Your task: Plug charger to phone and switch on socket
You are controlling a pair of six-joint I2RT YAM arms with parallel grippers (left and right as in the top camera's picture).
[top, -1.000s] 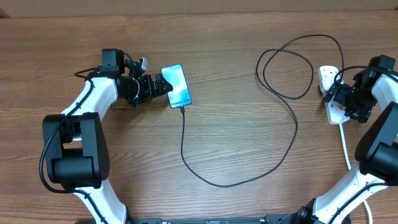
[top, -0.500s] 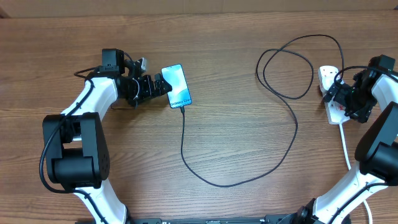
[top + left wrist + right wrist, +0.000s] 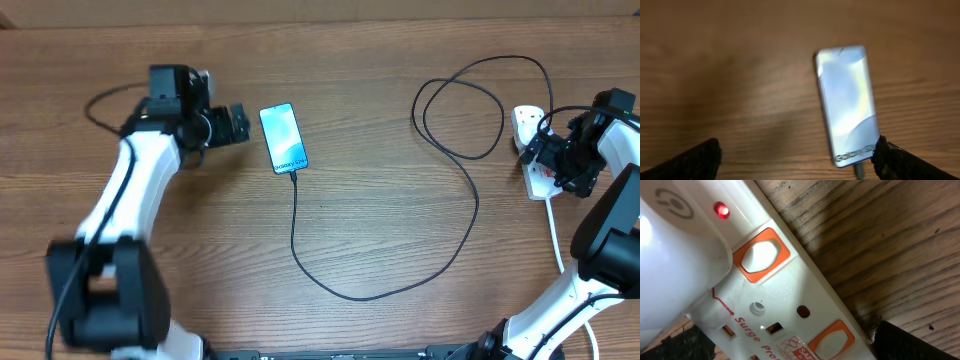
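The phone (image 3: 283,138) lies face up on the wooden table, its blue screen lit. The charger (image 3: 350,296) runs as a thin black cable from the phone's lower end, curves right and loops up to the socket (image 3: 530,125). My left gripper (image 3: 243,125) stands open just left of the phone, not touching it. In the left wrist view the phone (image 3: 847,102) lies ahead of the open left gripper (image 3: 795,167), with the connector (image 3: 859,171) at its bottom edge. My right gripper (image 3: 548,158) is open over the socket (image 3: 790,305), one finger on each side. A red light (image 3: 721,210) glows beside an orange switch (image 3: 761,255).
A white cord (image 3: 555,235) leaves the socket toward the table's front edge. A second orange switch (image 3: 832,340) sits lower on the strip. A white rounded housing (image 3: 675,255) with a power sign fills the upper left of the right wrist view.
My left arm has drawn back to the left, away from the phone's edge, and its gripper no longer touches the phone. The right arm, phone and cable have not moved.
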